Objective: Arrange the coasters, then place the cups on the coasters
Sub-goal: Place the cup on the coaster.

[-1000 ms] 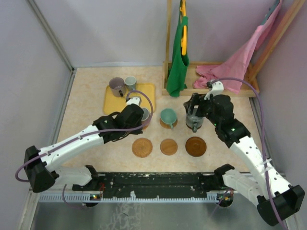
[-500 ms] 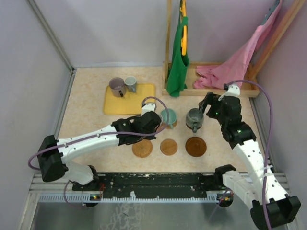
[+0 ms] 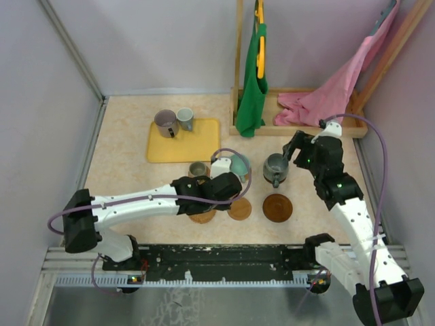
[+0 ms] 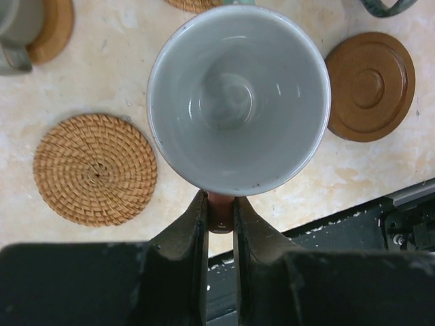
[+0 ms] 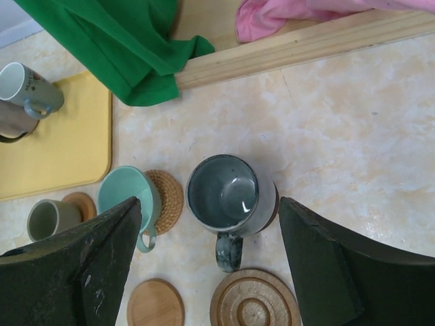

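Note:
My left gripper [image 4: 221, 204] is shut on the reddish-brown handle of a pale-insided cup [image 4: 238, 95]. It holds the cup between a woven coaster [image 4: 95, 168] and a dark ringed coaster [image 4: 370, 85]. From above, the left gripper [image 3: 228, 187] covers that cup, next to a plain wooden coaster [image 3: 240, 209]. The teal cup [image 3: 239, 165], a small grey cup [image 3: 198, 169] and a grey-blue cup [image 3: 276, 168] each stand on a coaster. My right gripper [image 5: 209, 204] is open, its fingers wide, above and to the right of the grey-blue cup [image 5: 228, 193] without touching it.
A yellow tray [image 3: 200, 139] at the back left carries a purplish cup [image 3: 165, 122] and a grey cup [image 3: 185, 117]. A wooden rack [image 3: 299, 129] with a green cloth [image 3: 253, 81] and a pink cloth [image 3: 333, 88] stands at the back right.
My left arm has swung from beside the tray toward the front row of coasters, carrying its cup. The right gripper has drawn back from the grey-blue cup.

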{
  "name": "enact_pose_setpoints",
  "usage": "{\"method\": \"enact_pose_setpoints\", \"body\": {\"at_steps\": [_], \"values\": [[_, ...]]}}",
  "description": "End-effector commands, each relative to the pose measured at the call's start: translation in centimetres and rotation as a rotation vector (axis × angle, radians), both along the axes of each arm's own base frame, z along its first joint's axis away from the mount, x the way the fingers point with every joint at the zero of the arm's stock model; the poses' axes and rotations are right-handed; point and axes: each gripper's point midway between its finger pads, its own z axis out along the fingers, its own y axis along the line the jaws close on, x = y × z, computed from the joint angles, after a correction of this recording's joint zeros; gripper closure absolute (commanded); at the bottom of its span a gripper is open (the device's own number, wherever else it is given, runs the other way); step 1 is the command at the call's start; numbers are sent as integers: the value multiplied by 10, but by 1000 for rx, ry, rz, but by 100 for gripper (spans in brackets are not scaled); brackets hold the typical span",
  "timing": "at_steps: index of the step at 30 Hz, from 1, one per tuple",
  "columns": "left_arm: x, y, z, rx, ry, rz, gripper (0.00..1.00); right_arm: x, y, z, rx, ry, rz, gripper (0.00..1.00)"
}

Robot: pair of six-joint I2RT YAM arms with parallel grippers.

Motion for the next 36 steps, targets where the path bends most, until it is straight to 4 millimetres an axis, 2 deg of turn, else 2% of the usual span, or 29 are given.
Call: {"method": "enact_pose_setpoints", "body": {"at_steps": [1, 13, 22, 36], "values": [[-7, -13, 9, -50, 6, 63, 100, 6, -1, 8, 29, -40, -12, 18], [-29, -39, -11, -31, 38, 176, 100, 1, -3, 2, 34, -41, -16, 18], [-40, -39, -33, 0, 64, 274, 100, -3, -1, 6, 49, -60, -2, 18], [-43, -35, -47, 15, 58, 295, 100, -4, 6, 3, 76, -54, 27, 18]]}}
